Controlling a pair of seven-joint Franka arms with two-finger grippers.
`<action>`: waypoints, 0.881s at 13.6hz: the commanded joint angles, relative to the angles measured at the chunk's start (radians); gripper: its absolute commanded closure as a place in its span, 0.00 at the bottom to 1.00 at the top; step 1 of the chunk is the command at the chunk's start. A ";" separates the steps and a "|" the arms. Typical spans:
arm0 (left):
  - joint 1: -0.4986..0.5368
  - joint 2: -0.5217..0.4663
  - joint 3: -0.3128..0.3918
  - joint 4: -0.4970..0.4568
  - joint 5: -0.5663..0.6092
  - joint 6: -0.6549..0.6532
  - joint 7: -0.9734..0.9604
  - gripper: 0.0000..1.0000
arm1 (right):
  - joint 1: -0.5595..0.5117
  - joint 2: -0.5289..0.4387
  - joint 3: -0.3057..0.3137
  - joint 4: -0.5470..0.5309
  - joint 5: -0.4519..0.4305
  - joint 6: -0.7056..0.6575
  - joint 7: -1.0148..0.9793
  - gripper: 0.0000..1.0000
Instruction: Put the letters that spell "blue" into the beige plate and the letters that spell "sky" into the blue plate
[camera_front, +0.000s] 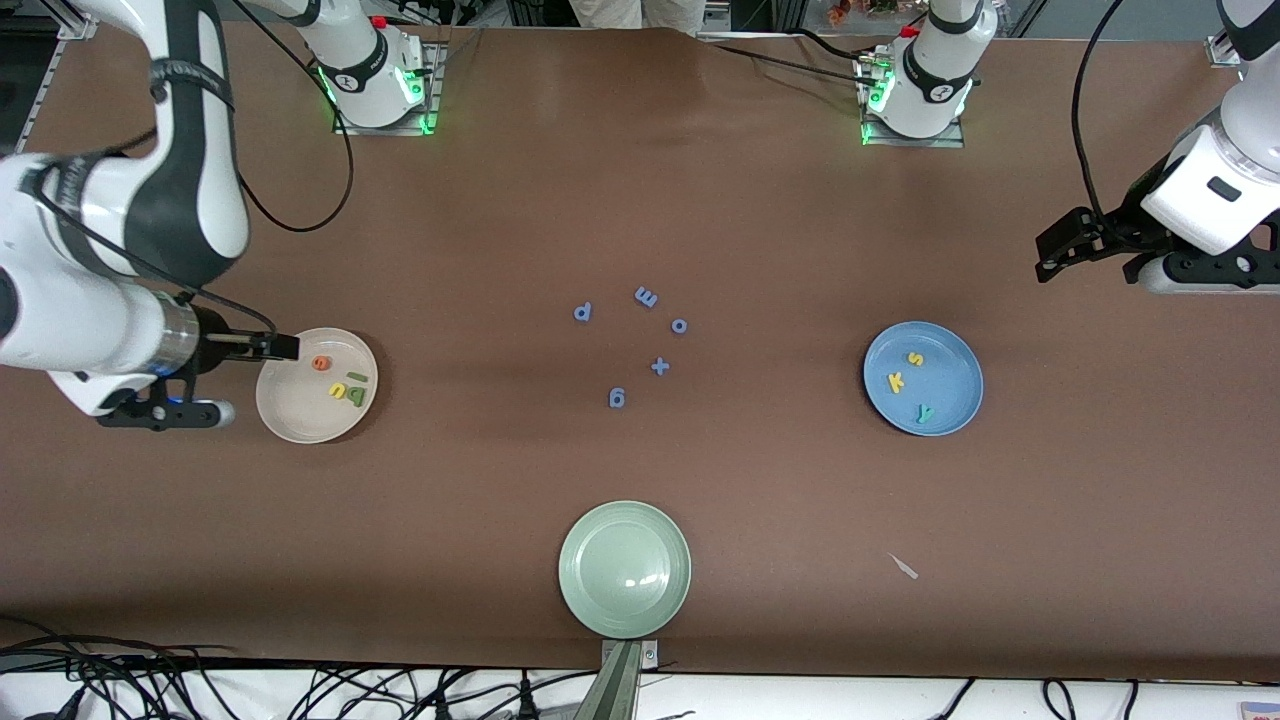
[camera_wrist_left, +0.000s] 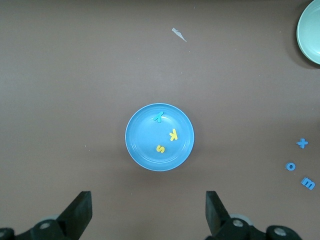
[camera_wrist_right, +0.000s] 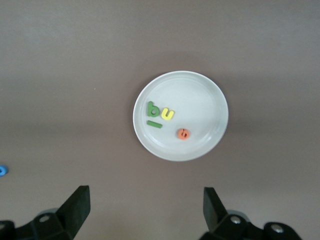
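Sorting looks finished: b, l, u, e (camera_front: 320, 363) in beige plate (camera_front: 290, 415); s, k, y (camera_front: 925, 412) in blue plate (camera_front: 955, 350). Right hand (camera_wrist_right: 145, 210) open, empty, over beige plate. Left hand (camera_wrist_left: 148, 212) open, empty, waiting over desk (camera_front: 640, 200) at left arm's end. Next: retreat clear.

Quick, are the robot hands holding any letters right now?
Left gripper: open, holding nothing, above the table by the blue plate.
Right gripper: open, holding nothing, by the beige plate.

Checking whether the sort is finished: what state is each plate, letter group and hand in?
beige plate: holds b, l, u, e.
blue plate: holds s, k, y.
pale green plate: nothing in it.
blue letters and plus sign: loose on the table, between the beige and blue plates.
right hand: open, above the beige plate.
left hand: open, holding nothing.
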 joint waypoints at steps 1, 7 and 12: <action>-0.008 -0.004 0.004 0.007 -0.012 -0.015 0.021 0.00 | -0.001 0.003 -0.020 0.102 0.018 -0.095 -0.002 0.00; -0.009 -0.005 -0.001 0.007 -0.012 -0.017 0.021 0.00 | -0.003 -0.013 -0.003 0.165 0.006 -0.108 0.005 0.00; -0.009 -0.005 -0.001 0.007 -0.012 -0.031 0.021 0.00 | -0.416 -0.234 0.490 0.020 -0.167 -0.111 0.042 0.00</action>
